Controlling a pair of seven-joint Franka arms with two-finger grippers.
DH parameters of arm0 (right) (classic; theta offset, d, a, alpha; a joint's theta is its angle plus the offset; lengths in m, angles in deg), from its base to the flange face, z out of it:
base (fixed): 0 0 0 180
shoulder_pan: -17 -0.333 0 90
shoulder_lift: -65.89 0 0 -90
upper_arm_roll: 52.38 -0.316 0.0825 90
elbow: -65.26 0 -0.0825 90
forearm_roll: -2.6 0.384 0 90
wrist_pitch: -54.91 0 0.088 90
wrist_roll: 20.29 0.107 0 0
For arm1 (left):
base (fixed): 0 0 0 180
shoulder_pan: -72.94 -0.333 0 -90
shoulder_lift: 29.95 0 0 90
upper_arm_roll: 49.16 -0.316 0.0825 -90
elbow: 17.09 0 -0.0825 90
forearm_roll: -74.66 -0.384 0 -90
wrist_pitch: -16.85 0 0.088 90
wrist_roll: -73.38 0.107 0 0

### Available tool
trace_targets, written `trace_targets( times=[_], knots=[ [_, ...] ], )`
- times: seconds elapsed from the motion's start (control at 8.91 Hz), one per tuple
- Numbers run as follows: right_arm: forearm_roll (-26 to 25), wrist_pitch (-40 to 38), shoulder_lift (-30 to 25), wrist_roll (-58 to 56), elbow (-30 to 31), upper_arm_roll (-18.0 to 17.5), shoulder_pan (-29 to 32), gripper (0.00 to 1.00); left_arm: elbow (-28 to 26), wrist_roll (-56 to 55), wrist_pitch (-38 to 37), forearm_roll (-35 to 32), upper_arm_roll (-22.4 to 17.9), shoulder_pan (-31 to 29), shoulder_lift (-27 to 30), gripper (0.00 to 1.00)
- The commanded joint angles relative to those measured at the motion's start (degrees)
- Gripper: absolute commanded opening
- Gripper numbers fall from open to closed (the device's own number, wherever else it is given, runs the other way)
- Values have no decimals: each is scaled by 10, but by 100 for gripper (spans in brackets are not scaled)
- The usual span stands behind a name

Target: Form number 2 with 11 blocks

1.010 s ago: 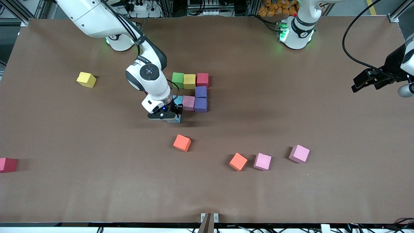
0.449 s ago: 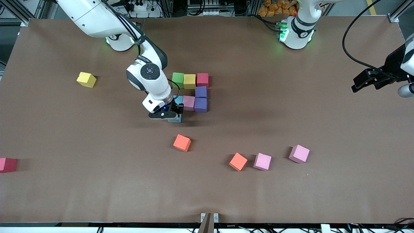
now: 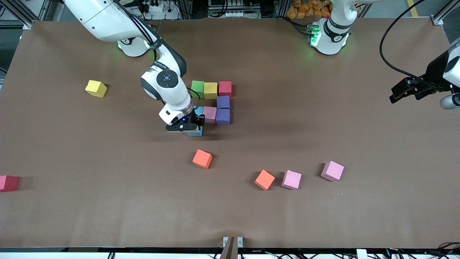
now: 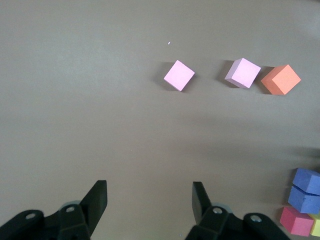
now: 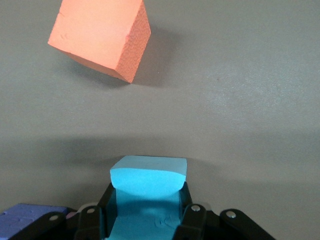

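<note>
**Digit half built, light blue cube going in**

Brown paper covers the counter (image 3: 323,216), with the two arm bases along its edge farthest from the front camera. Near the middle, the number 2 (image 3: 215,104) is partly laid: a row of small matte foam cubes, green (image 3: 197,89), yellow (image 3: 210,90) and red (image 3: 225,88), then two purple cubes (image 3: 223,109) stepping toward the front camera beneath the red one, and a dull pink cube (image 3: 209,114) beside the nearer purple. A light blue cube seems to sit next to that pink one, mostly hidden by the arm.

The right claw (image 3: 189,128) is low at that end of the middle row, clamped on another light blue foam cube (image 5: 148,182), which bulges slightly between the pads. By my reckoning this is the eighth piece, starting the lower stroke; the bottom row of three remains.

Loose cubes lie nearer the camera: two orange (image 3: 202,158), (image 3: 265,179) and two pale pink (image 3: 291,179), (image 3: 332,170). A spare yellow cube (image 3: 96,88) and a red one (image 3: 8,182) lie toward the right arm's end.

The left claw (image 4: 149,196) waits raised over the left arm's end of the counter, part open, holding nothing.
</note>
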Motion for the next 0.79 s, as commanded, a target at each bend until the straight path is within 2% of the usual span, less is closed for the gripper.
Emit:
trace_targets(
  times=[0.0, 0.11, 0.67],
  knots=[
    [11, 19, -11, -6, 24, -3, 2, 11, 13, -7, -1, 17, -1, -7, 0, 77],
    [10, 40, -11, -6, 33, -2, 2, 11, 13, -8, -1, 17, -1, -7, 0, 77],
    [10, 40, -16, -36, 38, -1, 4, 12, 13, -8, -1, 20, -1, -8, 0, 77]
  ],
)
